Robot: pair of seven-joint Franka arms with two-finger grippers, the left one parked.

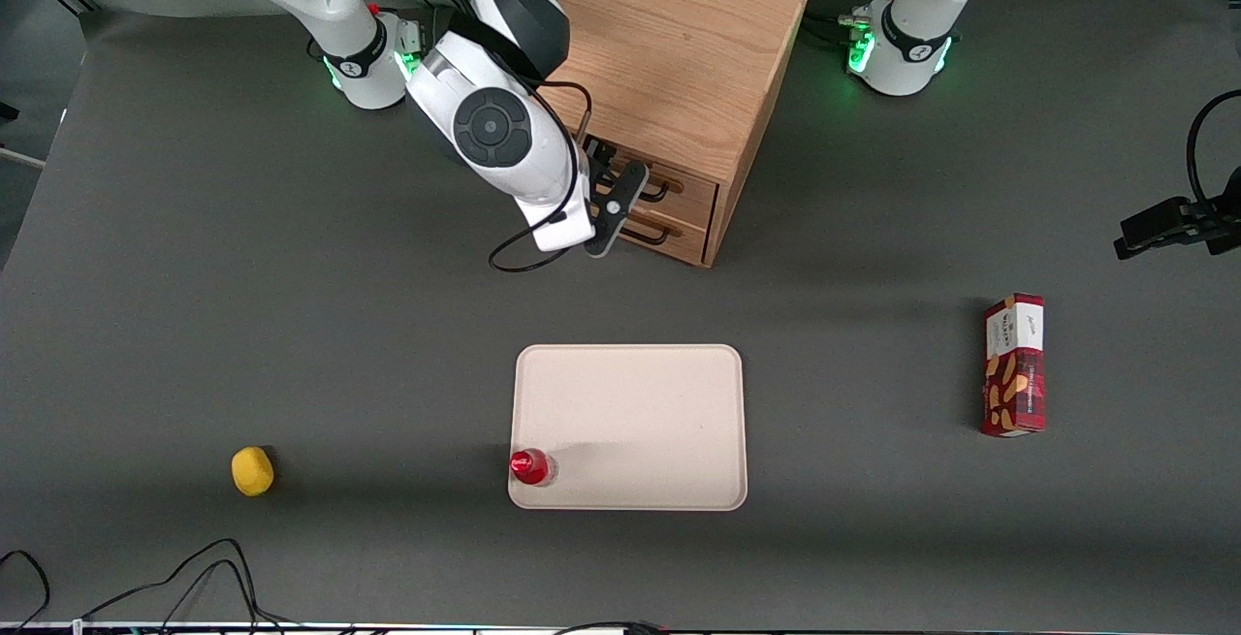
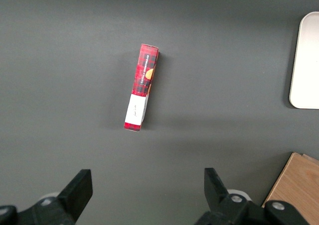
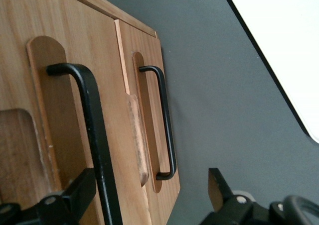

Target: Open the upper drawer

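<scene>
At upper centre of the front view the upper drawer (image 1: 684,189) sat flush in the cabinet (image 1: 679,63), not yet pulled, while the gripper (image 1: 620,204) had its fingers apart around the handle (image 3: 94,135), unclamped.

– Which drawer is yours?

– The upper drawer (image 1: 679,187), topmost of two in the small oak cabinet. You'll know it by its light-oak front and thin black wire handle (image 1: 652,191).

– Is it open?

– No. Your wrist camera shows the upper drawer (image 3: 60,135) with its front level with the one below, a narrow seam between them. Its handle (image 3: 97,140) stands off a rounded recess in the wood.

– And the gripper (image 1: 620,201)?

– Directly in front of that handle, fingers spread either side of the bar.
</scene>
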